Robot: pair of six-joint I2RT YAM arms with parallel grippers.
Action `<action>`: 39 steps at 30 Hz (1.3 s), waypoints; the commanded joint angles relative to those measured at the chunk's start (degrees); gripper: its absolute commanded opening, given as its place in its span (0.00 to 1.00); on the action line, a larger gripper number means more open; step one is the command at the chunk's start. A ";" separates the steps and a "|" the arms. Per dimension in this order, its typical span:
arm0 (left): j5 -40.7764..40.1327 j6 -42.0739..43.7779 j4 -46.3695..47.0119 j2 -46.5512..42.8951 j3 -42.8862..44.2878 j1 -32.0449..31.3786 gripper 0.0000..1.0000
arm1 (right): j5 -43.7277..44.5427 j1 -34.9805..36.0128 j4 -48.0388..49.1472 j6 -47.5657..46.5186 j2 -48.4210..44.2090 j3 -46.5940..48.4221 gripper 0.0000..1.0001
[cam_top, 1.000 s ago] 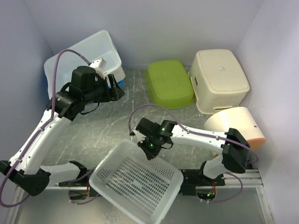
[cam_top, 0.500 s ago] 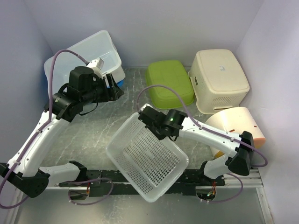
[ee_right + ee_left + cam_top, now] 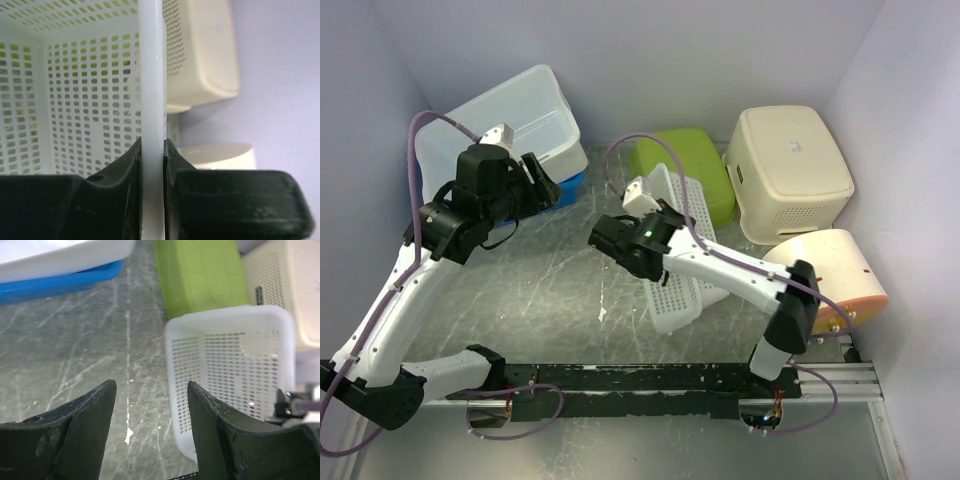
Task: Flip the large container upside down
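Observation:
The large container is a white perforated basket (image 3: 672, 298). It stands tilted on its side in the middle of the table, leaning toward the green tub. My right gripper (image 3: 650, 205) is shut on its rim (image 3: 151, 75), with the rim pinched between both fingers (image 3: 152, 145). The basket's inside (image 3: 75, 90) fills the left half of the right wrist view. My left gripper (image 3: 548, 180) is open and empty above the table at the back left, apart from the basket. In the left wrist view the basket (image 3: 235, 360) shows beyond the open gripper (image 3: 151, 390).
An upturned green tub (image 3: 685, 175) sits behind the basket. A cream perforated bin (image 3: 790, 170) stands at the back right. A cream and orange bucket (image 3: 825, 270) lies on its side at the right. A clear tub (image 3: 510, 115) on a blue lid (image 3: 565, 190) is at the back left.
My right arm has lifted the basket from the near edge, swung it back toward the green tub and turned it from open-side-up onto its side. My left gripper drew back slightly.

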 commanded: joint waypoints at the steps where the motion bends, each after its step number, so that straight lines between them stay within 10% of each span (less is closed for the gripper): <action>1: -4.14 -3.98 -3.99 -0.23 0.01 5.70 0.68 | 25.28 2.41 -4.57 3.06 6.08 4.71 0.00; 5: -1.78 -3.95 -4.33 -0.98 -1.72 12.00 0.67 | 31.08 6.40 6.78 -8.51 7.52 0.39 0.00; 23: 9.29 -0.43 1.01 1.05 -6.60 21.54 0.66 | 21.23 20.23 -4.56 -0.64 29.14 10.71 0.00; 26: 10.56 0.70 1.62 1.05 -6.81 22.68 0.65 | 18.18 21.81 -4.55 0.68 30.63 13.35 0.28; 34: 11.71 1.99 1.78 0.30 -7.10 24.71 0.65 | 7.11 25.59 -4.46 3.55 32.92 18.53 0.42; 39: 12.14 2.70 1.57 -0.12 -6.60 25.41 0.65 | -1.02 26.67 -2.74 4.51 33.02 17.56 0.67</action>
